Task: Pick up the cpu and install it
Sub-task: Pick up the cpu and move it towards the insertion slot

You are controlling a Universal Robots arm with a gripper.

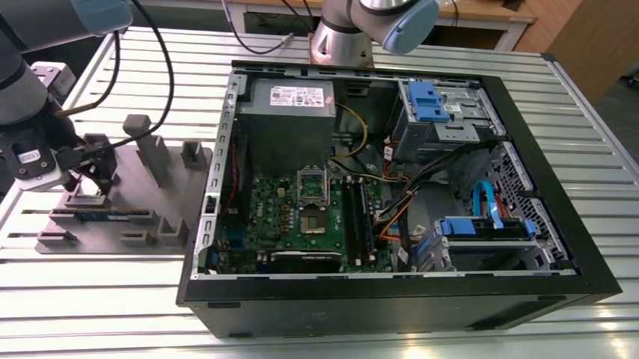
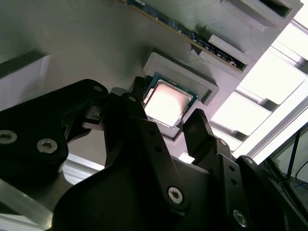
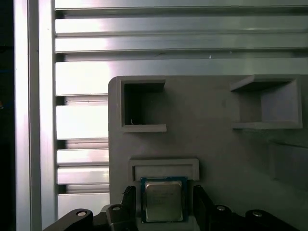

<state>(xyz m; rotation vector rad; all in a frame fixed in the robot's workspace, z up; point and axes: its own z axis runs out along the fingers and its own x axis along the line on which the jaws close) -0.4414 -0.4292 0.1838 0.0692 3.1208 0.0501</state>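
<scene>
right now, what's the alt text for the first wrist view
A silver-topped cpu lies flat in a shallow seat on a grey fixture plate, with the open gripper straddling it, one black finger on each side with a gap. Past the plate's edge is a slatted metal table.

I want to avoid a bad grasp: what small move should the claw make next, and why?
Probably close the claw: its fingers stand on either side of the cpu, which lies in its grey holder, with small gaps showing.
</scene>
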